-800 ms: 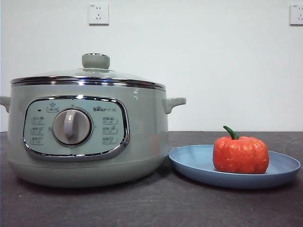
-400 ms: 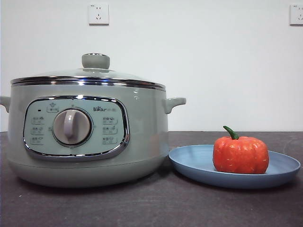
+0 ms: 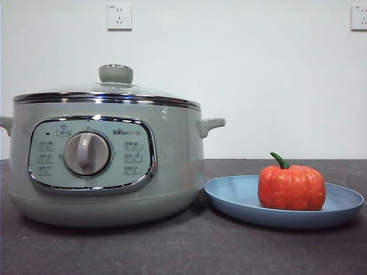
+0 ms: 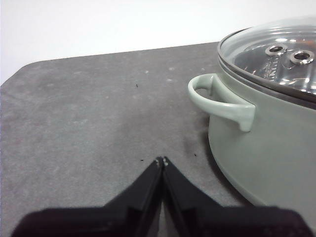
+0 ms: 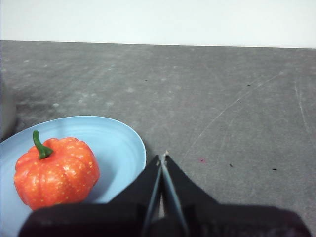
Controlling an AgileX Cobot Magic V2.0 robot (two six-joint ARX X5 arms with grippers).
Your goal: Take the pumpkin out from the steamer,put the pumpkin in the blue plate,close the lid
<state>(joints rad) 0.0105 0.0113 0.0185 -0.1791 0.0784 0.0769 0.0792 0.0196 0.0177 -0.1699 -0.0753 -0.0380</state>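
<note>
The sage-green steamer (image 3: 109,166) stands at the left of the front view with the glass lid (image 3: 114,86) resting closed on it. The orange pumpkin (image 3: 291,186) sits upright on the blue plate (image 3: 229,197) to the steamer's right. My left gripper (image 4: 162,160) is shut and empty, low over the table beside the steamer's side handle (image 4: 222,101). My right gripper (image 5: 163,157) is shut and empty, just off the blue plate's rim (image 5: 126,136), with the pumpkin (image 5: 55,172) nearby. Neither arm shows in the front view.
The dark grey table (image 3: 189,252) runs in front of the pot and plate. A white wall with two sockets (image 3: 119,17) stands behind. The lid (image 4: 276,54) shows the perforated steam rack beneath it.
</note>
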